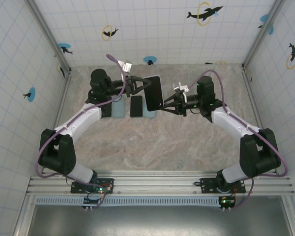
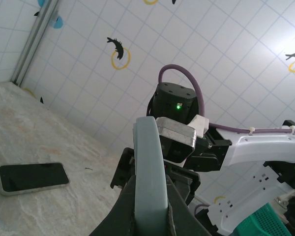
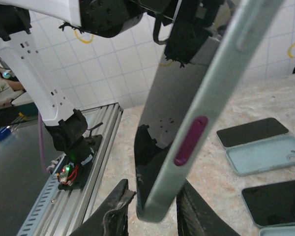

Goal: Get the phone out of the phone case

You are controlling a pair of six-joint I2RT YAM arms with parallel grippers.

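1. Top external view: the phone case (image 1: 154,93), with the phone (image 3: 162,98) in it, is held raised off the tabletop (image 1: 162,147) between the two arms.
2. The left tool (image 1: 146,84) is clamped shut on the case's left side.
3. The right tool (image 1: 163,104) is placed at the case's lower right corner.
4. From the left wrist, the pale edge of the case is seen pinched tightly between the two fingers.
5. From the right wrist, a purple side button (image 3: 191,140) and the dark screen are made out. The case's corner is flanked closely by both fingers, but whether it is gripped cannot be told.
6. An empty case (image 3: 265,155) and a loose phone (image 3: 252,132) are seen lying flat on the tabletop.
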